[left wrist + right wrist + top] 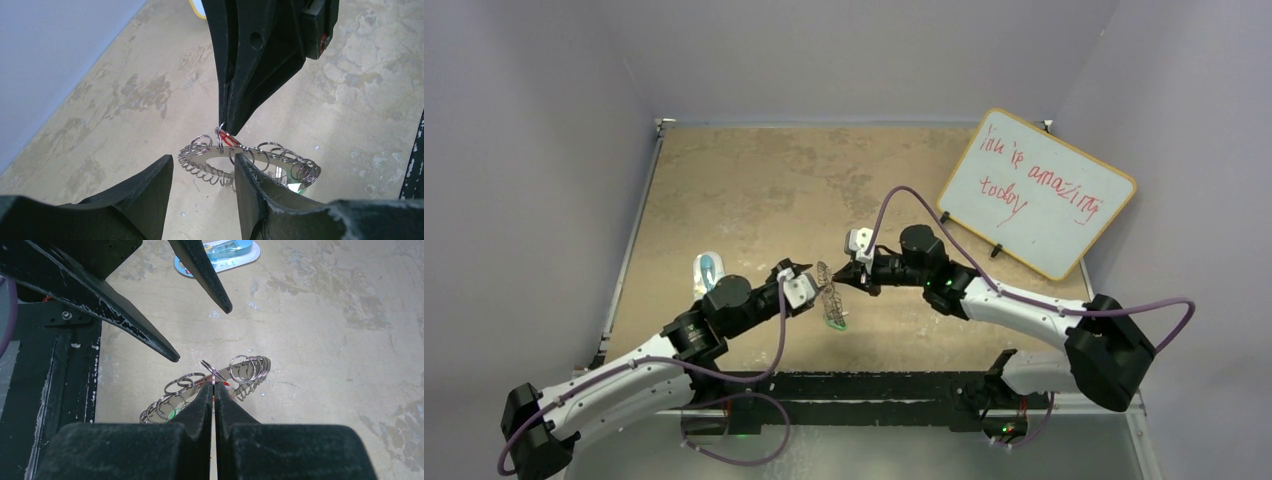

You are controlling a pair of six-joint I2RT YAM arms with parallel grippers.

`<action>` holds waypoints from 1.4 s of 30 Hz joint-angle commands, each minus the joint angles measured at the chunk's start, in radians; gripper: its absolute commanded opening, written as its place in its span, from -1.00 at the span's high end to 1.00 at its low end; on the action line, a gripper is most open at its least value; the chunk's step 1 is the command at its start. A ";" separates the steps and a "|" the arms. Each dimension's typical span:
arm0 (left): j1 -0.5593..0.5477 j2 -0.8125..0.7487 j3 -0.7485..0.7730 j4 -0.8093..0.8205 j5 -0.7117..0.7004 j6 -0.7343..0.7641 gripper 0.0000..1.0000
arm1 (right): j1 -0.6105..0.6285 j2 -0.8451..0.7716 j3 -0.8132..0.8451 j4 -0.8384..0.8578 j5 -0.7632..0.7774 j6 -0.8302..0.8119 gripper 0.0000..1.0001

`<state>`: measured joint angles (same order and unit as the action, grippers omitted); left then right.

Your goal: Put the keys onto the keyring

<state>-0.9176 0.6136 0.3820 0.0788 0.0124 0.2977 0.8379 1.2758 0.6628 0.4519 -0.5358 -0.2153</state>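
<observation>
The keyring [212,151], a flat silvery ring fringed with small loops, hangs above the table between both arms. My right gripper [214,387] is shut on one small loop at its rim, and the red key head [228,138] shows just under the tips. A green key head [172,413] peeks out below the ring's lower end [836,324]. My left gripper [203,158] is open just short of the ring, with nothing between its fingers [150,336]. From above, the keyring [828,297] sits between the left gripper [810,285] and the right gripper [851,274].
A clear bluish plastic object [709,268] lies on the table left of the left arm, also visible in the right wrist view [225,250]. A whiteboard [1036,192] with red writing leans at the back right. The black base rail [864,385] runs along the near edge.
</observation>
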 commanded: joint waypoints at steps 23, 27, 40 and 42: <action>0.002 0.157 0.074 0.073 0.069 0.116 0.35 | 0.010 -0.004 0.066 -0.012 -0.019 0.011 1.00; 0.002 0.161 0.077 0.079 0.050 0.106 0.34 | 0.010 -0.006 0.067 -0.015 -0.018 0.008 1.00; 0.002 0.147 0.080 0.019 0.044 0.110 1.00 | 0.011 -0.002 0.073 -0.030 0.012 -0.001 1.00; 0.002 0.130 0.070 0.024 0.041 0.106 1.00 | 0.010 0.000 0.073 -0.039 0.017 -0.002 1.00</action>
<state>-0.9176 0.7784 0.4248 0.0948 0.0639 0.4046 0.8440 1.2762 0.6865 0.4084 -0.5365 -0.2100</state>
